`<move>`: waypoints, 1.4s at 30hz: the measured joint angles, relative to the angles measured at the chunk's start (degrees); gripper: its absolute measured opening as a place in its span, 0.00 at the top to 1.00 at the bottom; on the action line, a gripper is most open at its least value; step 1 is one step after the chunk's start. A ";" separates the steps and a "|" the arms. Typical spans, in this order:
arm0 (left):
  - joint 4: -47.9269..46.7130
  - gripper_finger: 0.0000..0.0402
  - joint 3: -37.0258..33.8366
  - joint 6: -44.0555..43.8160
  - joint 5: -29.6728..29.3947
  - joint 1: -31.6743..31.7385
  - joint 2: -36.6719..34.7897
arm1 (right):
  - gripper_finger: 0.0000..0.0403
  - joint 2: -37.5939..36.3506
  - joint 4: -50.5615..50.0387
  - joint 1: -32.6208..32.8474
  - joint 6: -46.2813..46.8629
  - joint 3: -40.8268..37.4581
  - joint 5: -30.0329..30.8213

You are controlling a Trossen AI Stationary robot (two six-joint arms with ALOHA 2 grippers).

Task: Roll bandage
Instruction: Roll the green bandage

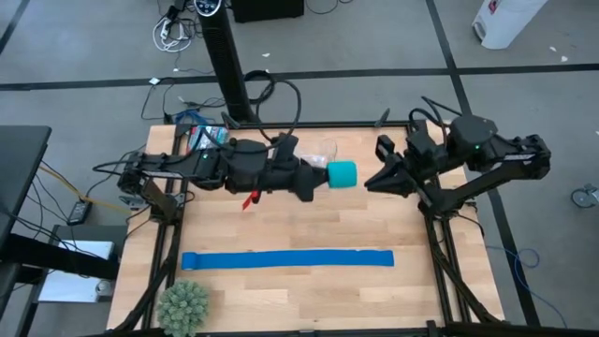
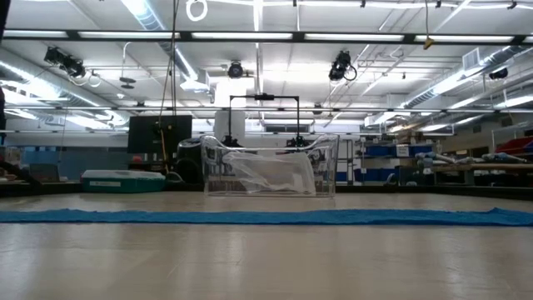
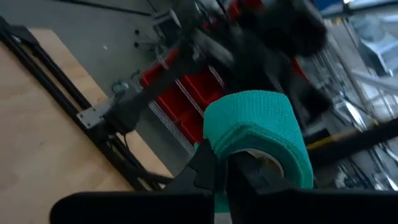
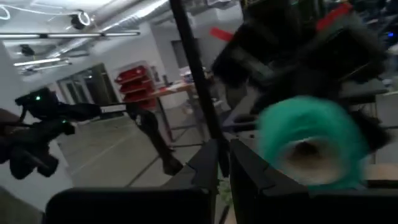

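Note:
The bandage is a small teal roll (image 1: 343,174) held up over the middle of the table's far half. My left gripper (image 1: 328,178) reaches in from the left and is shut on it; in the left wrist view the roll (image 3: 255,124) fills the space just past the fingers. My right gripper (image 1: 372,180) stands a short way to the roll's right, pointing at it. Its fingers (image 4: 208,163) are only slightly apart, with nothing between them. The right wrist view shows the roll (image 4: 311,140) blurred and off to one side. The low view shows neither gripper nor roll. My left gripper holds the roll by the wall at its open end (image 3: 214,146), coming in level from the table's left. One finger (image 3: 249,177) lies over the pale core opening and the other (image 3: 202,168) outside the wall. The roll is lifted clear of the table.
A long royal-blue strip (image 1: 287,259) lies flat across the near half of the table, left to right. A clear plastic container (image 2: 271,171) stands at the far edge behind the roll. A small green plant (image 1: 182,304) sits at the near left corner.

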 joint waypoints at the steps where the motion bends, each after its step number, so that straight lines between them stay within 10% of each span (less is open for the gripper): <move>1: 0.33 0.95 0.00 -0.12 -1.15 0.34 0.00 | 0.91 0.09 0.10 0.65 0.07 0.00 0.48; 15: 7.48 0.95 0.07 0.33 -14.02 1.90 0.45 | 1.00 1.63 0.43 1.69 -13.68 -0.07 13.49; 42: 9.34 0.94 0.07 2.32 -8.76 1.87 0.81 | 1.00 7.43 3.70 -2.06 -13.19 -0.07 22.57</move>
